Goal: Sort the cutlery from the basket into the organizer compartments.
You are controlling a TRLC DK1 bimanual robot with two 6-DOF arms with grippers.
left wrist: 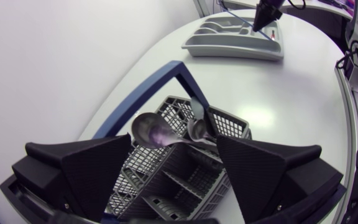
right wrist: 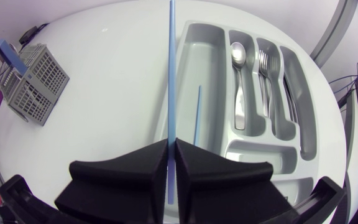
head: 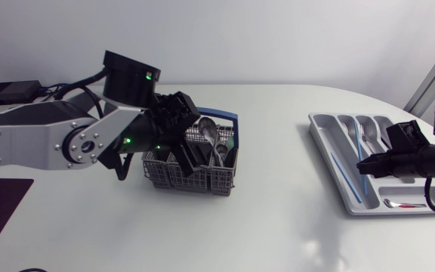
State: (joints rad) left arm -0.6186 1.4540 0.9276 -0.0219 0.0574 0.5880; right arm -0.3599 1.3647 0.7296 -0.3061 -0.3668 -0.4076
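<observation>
Cutlery lies in two places on the white oval tabletop (head: 278,227). Two steel spoons (left wrist: 151,129) stand bowl-up in the grey mesh basket with a blue handle (head: 202,180), on the left half in the head view. The left gripper (left wrist: 174,146) hangs over this basket with its black fingers (left wrist: 92,174) spread wide; the spoons and the basket's cells show between them. From above, the gripper hides much of the basket's inside.

Well apart, at the right, the grey plastic organizer tray (right wrist: 210,56) holds a steel spoon (right wrist: 239,56), steel forks (right wrist: 265,62) in the next slot, and a thin blue stick (right wrist: 197,115) lying in its long compartment. The right gripper (right wrist: 171,144) hovers at the tray's near end, its fingers pinching a second thin blue stick (right wrist: 171,74), which runs ahead of it above the tray's outer rim. Whether the far tip touches anything cannot be told. A small red-marked utensil (head: 402,204) in the crosswise end compartment is too small to identify.
</observation>
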